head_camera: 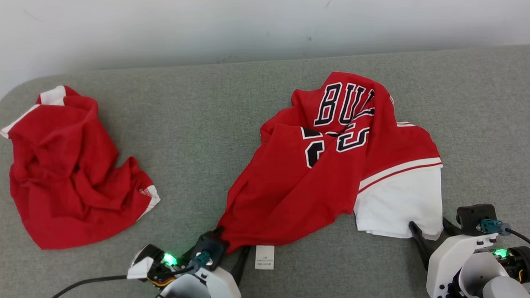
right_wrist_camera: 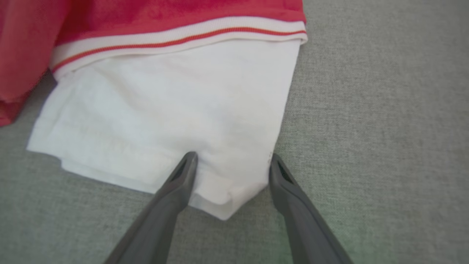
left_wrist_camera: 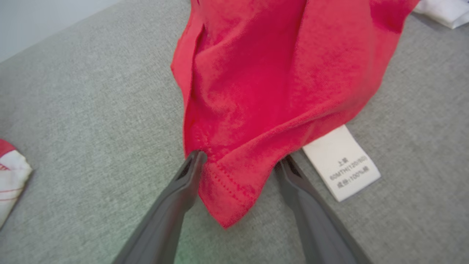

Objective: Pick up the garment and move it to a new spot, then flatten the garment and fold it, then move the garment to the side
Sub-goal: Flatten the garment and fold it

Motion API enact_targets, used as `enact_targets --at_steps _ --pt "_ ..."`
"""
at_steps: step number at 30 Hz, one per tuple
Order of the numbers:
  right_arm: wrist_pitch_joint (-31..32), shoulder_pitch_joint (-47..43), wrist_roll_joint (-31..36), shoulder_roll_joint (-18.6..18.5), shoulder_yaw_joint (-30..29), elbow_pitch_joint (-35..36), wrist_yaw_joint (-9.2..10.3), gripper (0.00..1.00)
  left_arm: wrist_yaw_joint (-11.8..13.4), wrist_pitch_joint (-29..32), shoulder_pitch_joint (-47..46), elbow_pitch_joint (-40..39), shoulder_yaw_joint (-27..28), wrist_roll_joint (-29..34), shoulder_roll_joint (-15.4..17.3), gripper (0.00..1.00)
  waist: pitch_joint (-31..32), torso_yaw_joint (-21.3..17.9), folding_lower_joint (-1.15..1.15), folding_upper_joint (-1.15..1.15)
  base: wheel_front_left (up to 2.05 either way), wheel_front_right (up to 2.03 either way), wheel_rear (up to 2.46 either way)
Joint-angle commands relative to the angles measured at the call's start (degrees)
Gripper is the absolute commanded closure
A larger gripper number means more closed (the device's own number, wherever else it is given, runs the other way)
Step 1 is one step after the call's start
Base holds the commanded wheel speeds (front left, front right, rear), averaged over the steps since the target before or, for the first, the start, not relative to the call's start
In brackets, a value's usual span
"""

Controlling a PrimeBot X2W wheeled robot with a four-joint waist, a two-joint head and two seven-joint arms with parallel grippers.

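The garment (head_camera: 301, 183) is a red jersey with black lettering and a white sleeve (head_camera: 399, 204), lying crumpled at the middle right of the grey surface. My left gripper (head_camera: 231, 247) is open at its near left corner; in the left wrist view that red hem corner (left_wrist_camera: 227, 190) lies between the two fingers of the gripper (left_wrist_camera: 243, 157). My right gripper (head_camera: 428, 225) is open at the sleeve's near edge. The right wrist view has the white sleeve corner (right_wrist_camera: 220, 183) lying between the spread fingers of the gripper (right_wrist_camera: 232, 157).
A second red garment with white trim (head_camera: 67, 173) lies bunched at the far left; its corner (left_wrist_camera: 9, 176) is seen from the left wrist. A white care label (head_camera: 264, 257) sticks out from the jersey's near hem. The grey cloth surface (head_camera: 202, 124) ends at a pale wall behind.
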State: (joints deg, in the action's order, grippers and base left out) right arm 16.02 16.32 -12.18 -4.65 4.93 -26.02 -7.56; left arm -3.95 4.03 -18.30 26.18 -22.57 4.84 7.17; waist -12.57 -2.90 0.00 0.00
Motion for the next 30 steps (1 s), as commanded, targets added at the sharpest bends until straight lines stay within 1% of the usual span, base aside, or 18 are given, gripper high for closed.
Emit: enact_targets --at_steps 1,6,7,8,9,10,11,12,16,21,25,30 --pt "1.1 -1.7 -0.3 0.5 0.4 -2.8 0.15 0.0 0.9 1.0 1.0 2.4 0.3 -0.5 1.4 0.0 -0.1 0.1 0.0 0.0 0.0 0.0 0.0" --pt "2.7 -2.9 -2.2 1.2 2.9 -3.2 -0.04 0.0 1.0 0.9 0.7 3.0 0.0 -0.6 1.5 0.0 -0.7 0.3 0.0 0.0 0.0 0.0 0.0" --pt "3.1 -2.9 -2.7 1.4 3.4 -3.3 -0.13 0.0 1.0 1.0 0.6 3.1 -0.1 -0.7 1.4 0.07 -0.7 0.3 0.0 0.0 0.0 0.0 0.0" --pt "3.3 -2.8 -3.2 1.6 3.7 -3.3 -0.15 0.17 1.0 1.0 0.6 3.3 -0.3 -0.8 1.4 0.19 -0.8 0.3 0.0 0.0 0.0 0.0 0.0" --pt "3.1 -2.6 -3.7 1.7 4.0 -3.2 -0.15 0.62 0.9 1.2 0.6 3.4 -0.4 -1.0 1.3 0.44 -0.9 0.3 0.0 0.0 0.0 0.0 0.0" --pt "2.4 -2.1 -4.3 1.9 3.8 -3.0 -0.21 1.0 0.7 1.2 0.6 3.6 -0.5 -1.1 1.3 0.6 -1.0 0.4 0.0 0.0 0.0 0.0 0.0" --pt "1.9 -1.7 -4.8 2.0 3.7 -2.9 -0.21 1.0 0.5 1.3 0.5 3.8 -0.6 -1.4 1.2 0.85 -1.0 0.4 0.0 0.0 0.0 0.0 0.0" --pt "1.5 -1.4 -5.4 2.1 3.9 -2.8 -0.21 1.0 0.3 1.4 0.5 4.1 -0.7 -1.6 1.1 1.0 -0.9 0.4 0.0 0.0 0.0 0.0 0.0" --pt "-1.4 0.3 -8.8 1.6 1.8 -0.9 -0.12 1.0 0.0 0.2 0.7 4.1 -0.4 -3.2 0.8 1.0 0.2 0.5 0.0 0.0 0.0 0.0 0.0" --pt "-3.0 0.9 -15.7 1.4 -0.1 5.1 -0.04 1.0 -0.5 -0.3 1.3 0.4 1.8 -7.0 0.5 1.0 2.9 0.2 0.0 0.0 0.0 0.0 0.0" --pt "-2.0 -0.7 -21.7 0.7 -2.6 13.2 0.01 1.0 -1.2 1.7 2.7 -6.8 4.1 -11.9 0.2 1.0 5.7 0.1 0.0 0.0 0.0 0.0 0.0" --pt "1.1 -3.1 -26.5 -0.4 -7.2 25.5 0.01 1.0 -2.3 7.6 5.7 -20.4 6.0 -19.1 0.5 1.0 9.2 -0.2 0.0 0.0 0.0 0.0 0.0"
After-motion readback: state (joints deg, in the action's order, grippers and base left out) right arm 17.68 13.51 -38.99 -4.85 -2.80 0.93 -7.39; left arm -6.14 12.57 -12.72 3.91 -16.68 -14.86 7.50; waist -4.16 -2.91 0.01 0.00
